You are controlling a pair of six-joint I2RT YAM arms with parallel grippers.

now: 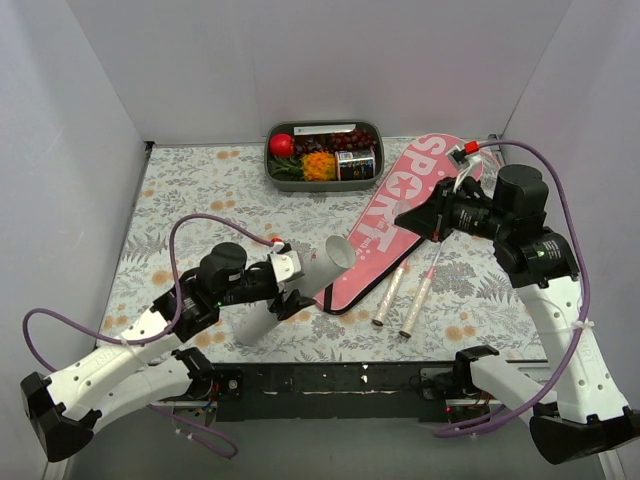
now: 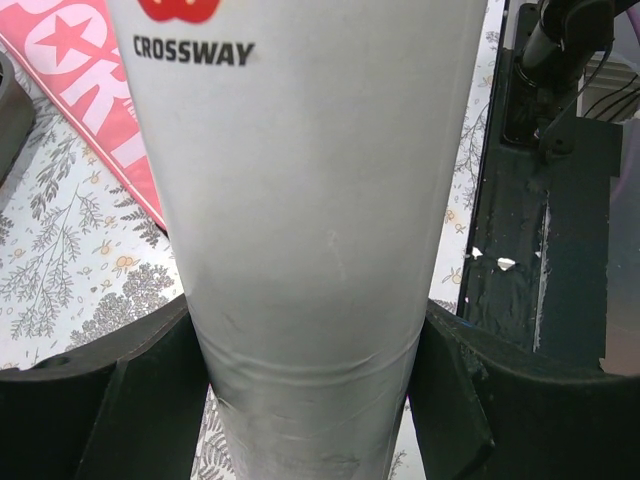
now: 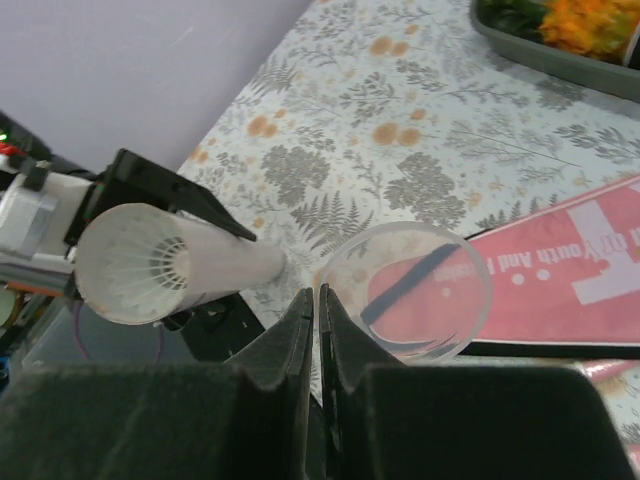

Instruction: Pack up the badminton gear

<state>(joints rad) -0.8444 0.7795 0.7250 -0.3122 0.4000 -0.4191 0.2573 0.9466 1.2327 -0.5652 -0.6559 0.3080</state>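
Note:
My left gripper [image 1: 290, 287] grips the white cardboard tube [image 1: 325, 263] and holds it tilted, open end toward the pink bag [image 1: 405, 205]. In the left wrist view both fingers [image 2: 150, 390] press the tube's sides [image 2: 300, 180]. My right gripper [image 1: 413, 219] hovers over the bag, shut on the rim of a clear round lid [image 3: 410, 290]. The tube's open mouth [image 3: 130, 265] shows shuttlecock feathers inside. Two pale racket handles [image 1: 388, 295] [image 1: 420, 302] lie by the bag's near end. The racket heads are hidden.
A grey food tray [image 1: 272, 170] with a red ball [image 1: 281, 145] stands at the back centre, just left of the bag's wide end. White walls close in the table on three sides. The black base rail [image 1: 340, 380] runs along the near edge.

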